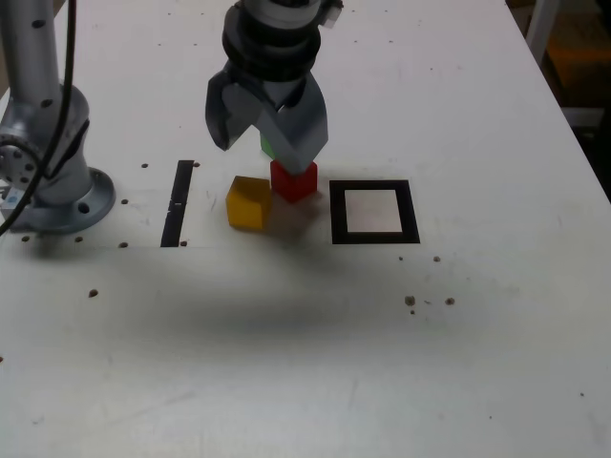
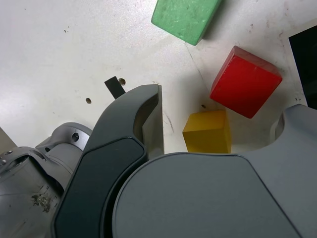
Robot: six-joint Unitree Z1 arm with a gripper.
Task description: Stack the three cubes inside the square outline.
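1. A pale, speckled tabletop (image 1: 286, 315) spreads beneath the grey arm (image 1: 59, 143), its base standing at the exterior view's left.
2. Dark marks (image 2: 42, 201) on the arm's casing are too unclear to read as writing.
3. The red cube (image 1: 294, 180) sits just beside the square outline (image 1: 410, 212), on its left in the exterior view, one vertical edge facing that camera.
4. The yellow cube (image 1: 249, 203) rests near the red one, farther left, turned slightly askew.
5. The green cube (image 2: 185, 19), partly hidden behind the gripper (image 1: 263, 146) in the exterior view, lies beyond the red.
6. The outline lies flat, its near and far sides running left to right in the exterior view; the black bar's (image 1: 177, 204) long axis runs roughly across that direction.
7. Above the cubes, the gripper hangs tilted, fingers spread, gripping nothing.
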